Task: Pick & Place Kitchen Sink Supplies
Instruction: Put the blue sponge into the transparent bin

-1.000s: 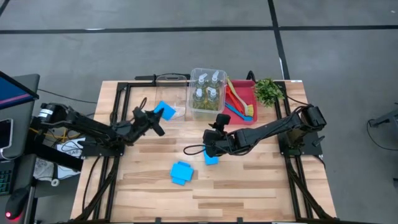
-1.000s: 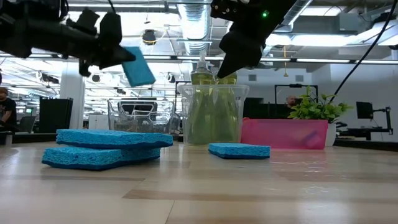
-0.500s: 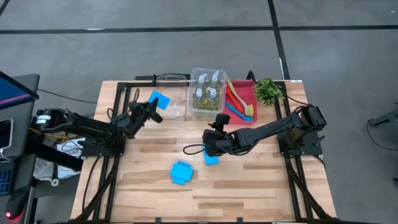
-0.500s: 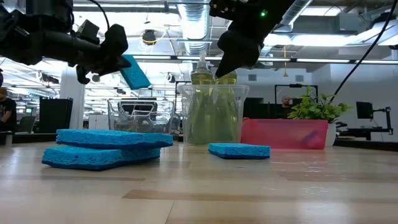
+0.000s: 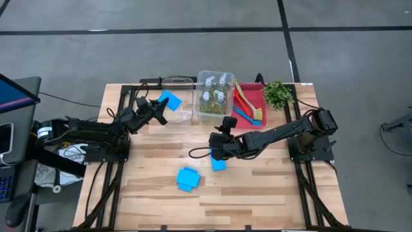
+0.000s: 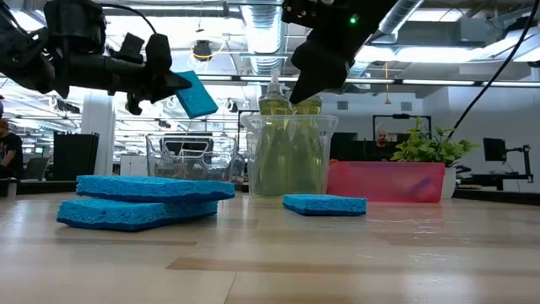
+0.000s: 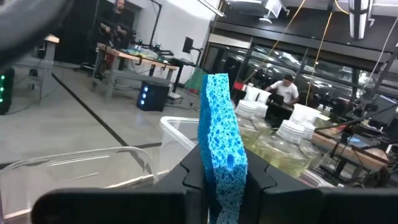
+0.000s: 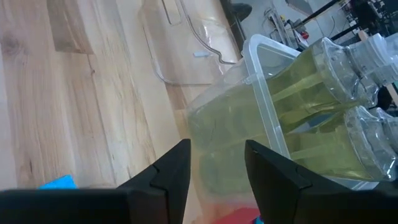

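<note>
My left gripper (image 5: 158, 108) is shut on a bright-blue sponge (image 5: 170, 100), which it holds in the air at the near-left rim of an empty clear bin (image 5: 178, 108). Two more blue sponges (image 5: 188, 178) lie stacked on the table, and a single one (image 5: 219, 164) lies just under my right gripper (image 5: 217, 148). That gripper hovers open above the table with nothing between its fingers (image 8: 174, 168). The small bottles (image 5: 214, 90) of yellow-green liquid stand in a second clear bin. The brushes (image 5: 246, 106) lie in a red bin. My left gripper pinches the sponge's two flat faces (image 7: 219, 163) between its two fingers (image 7: 194, 180). The fingers reach in about level from the table's left. The sponge stands on edge, sticks out past the fingertips and is lifted clear of the table (image 6: 196, 95).
A small leafy plant (image 5: 278, 94) stands at the far right corner. The three bins sit side by side along the far edge. Bare wood lies in front of the empty bin and along the near edge. Both arms' bases stand at the table's sides.
My left gripper has swung toward the table's far edge with the sponge, up to the empty clear bin, and has rolled a little so the sponge tilts differently. It stays shut on the sponge. My right gripper has kept still.
</note>
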### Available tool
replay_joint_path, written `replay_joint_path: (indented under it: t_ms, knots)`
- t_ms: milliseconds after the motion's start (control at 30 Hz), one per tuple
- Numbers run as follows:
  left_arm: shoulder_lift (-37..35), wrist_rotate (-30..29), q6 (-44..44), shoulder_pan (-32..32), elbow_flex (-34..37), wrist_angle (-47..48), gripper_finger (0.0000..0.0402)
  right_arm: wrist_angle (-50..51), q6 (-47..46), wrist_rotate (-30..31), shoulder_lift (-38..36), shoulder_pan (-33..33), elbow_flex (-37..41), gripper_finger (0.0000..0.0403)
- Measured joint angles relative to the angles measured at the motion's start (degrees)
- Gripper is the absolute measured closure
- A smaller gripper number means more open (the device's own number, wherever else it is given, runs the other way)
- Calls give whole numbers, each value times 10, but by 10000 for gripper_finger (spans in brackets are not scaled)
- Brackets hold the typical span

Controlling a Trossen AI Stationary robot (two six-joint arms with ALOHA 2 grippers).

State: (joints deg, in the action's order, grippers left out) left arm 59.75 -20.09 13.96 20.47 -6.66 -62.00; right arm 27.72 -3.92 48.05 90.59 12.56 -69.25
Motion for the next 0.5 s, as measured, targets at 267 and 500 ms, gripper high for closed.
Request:
replay_joint_path:
  t_ms: [267,500]
  knots:
    - [0,5,-1,22,0,1,349,0,0,0,0,-7,0,261]
    - [0,5,0,21,0,14,304,-2,0,0,0,-7,0,261]
